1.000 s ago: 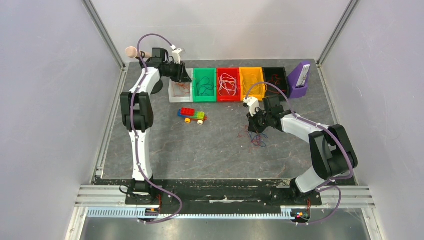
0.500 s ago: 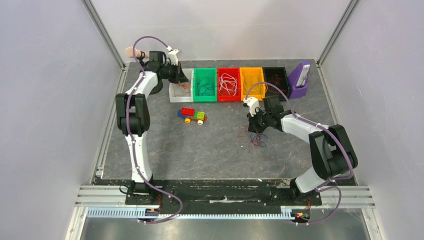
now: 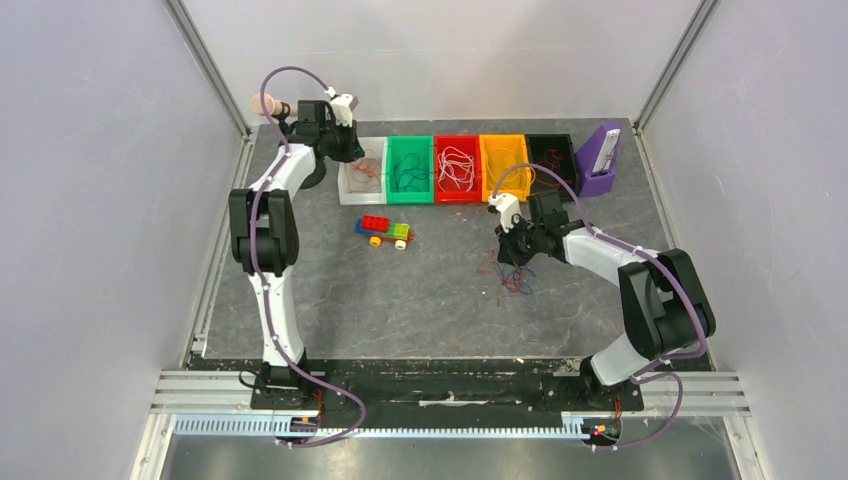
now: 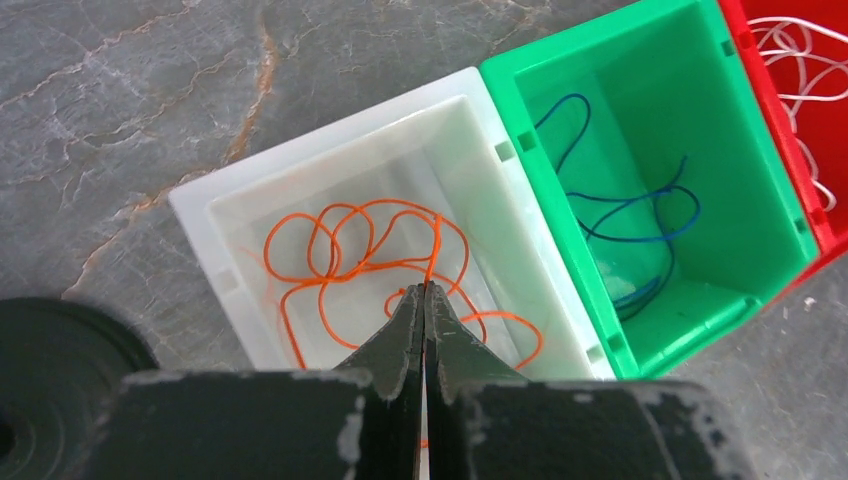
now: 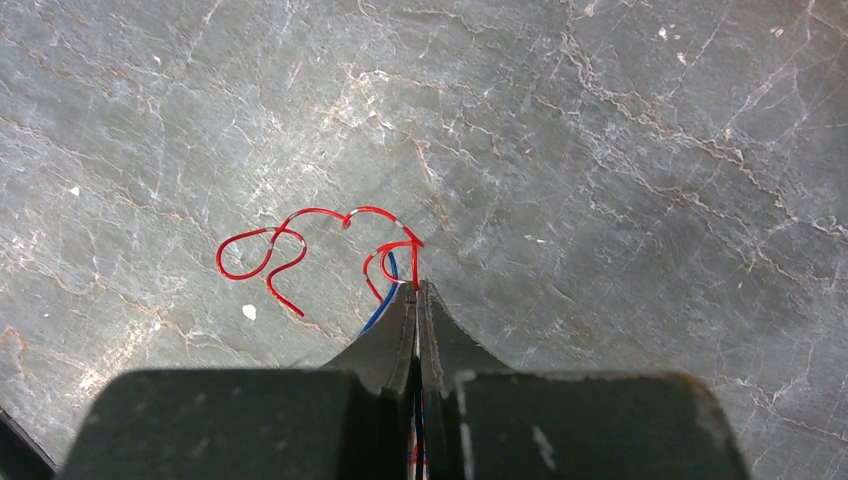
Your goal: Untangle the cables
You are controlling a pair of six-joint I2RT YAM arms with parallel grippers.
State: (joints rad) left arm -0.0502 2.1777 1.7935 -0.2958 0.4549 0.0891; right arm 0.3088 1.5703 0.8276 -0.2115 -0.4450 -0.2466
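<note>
Two hands: left hand pinches one orange cable, right hand two cables

The left white-and-black arm stretches to the far left corner. Its black two-finger left gripper points down with jaws pressed together, seemingly nipping a thin orange cable, though the fingers hide the contact. The right white-and-black arm bends inward toward the middle, and its black right gripper is clamped on thin red and blue cables.
</note>
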